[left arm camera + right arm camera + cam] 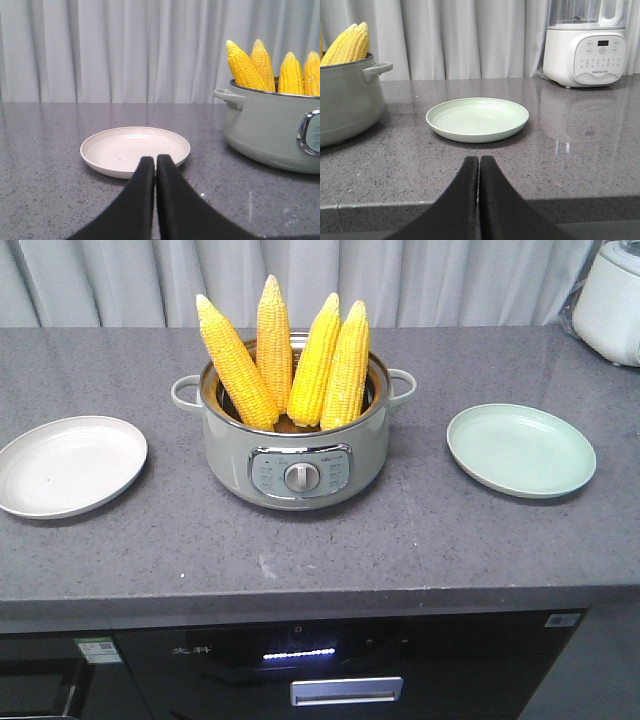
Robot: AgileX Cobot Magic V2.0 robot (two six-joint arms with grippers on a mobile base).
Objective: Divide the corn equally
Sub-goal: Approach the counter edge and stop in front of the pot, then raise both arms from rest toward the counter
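Observation:
Several cobs of yellow corn (300,355) stand upright, tips up, in a grey-green electric pot (300,465) at the middle of the counter; the corn (250,65) also shows in the left wrist view and the corn (347,45) in the right wrist view. A white plate (70,465) lies left of the pot, a pale green plate (520,450) right of it. My left gripper (155,159) is shut and empty, just short of the white plate (135,150). My right gripper (479,159) is shut and empty, near the counter's front edge, before the green plate (477,119). Neither gripper shows in the front view.
A white blender base (584,55) stands at the counter's back right corner, also seen as the appliance (610,300) in the front view. Grey curtains hang behind. Below the counter edge (320,600) is a dark appliance front with a handle (345,690).

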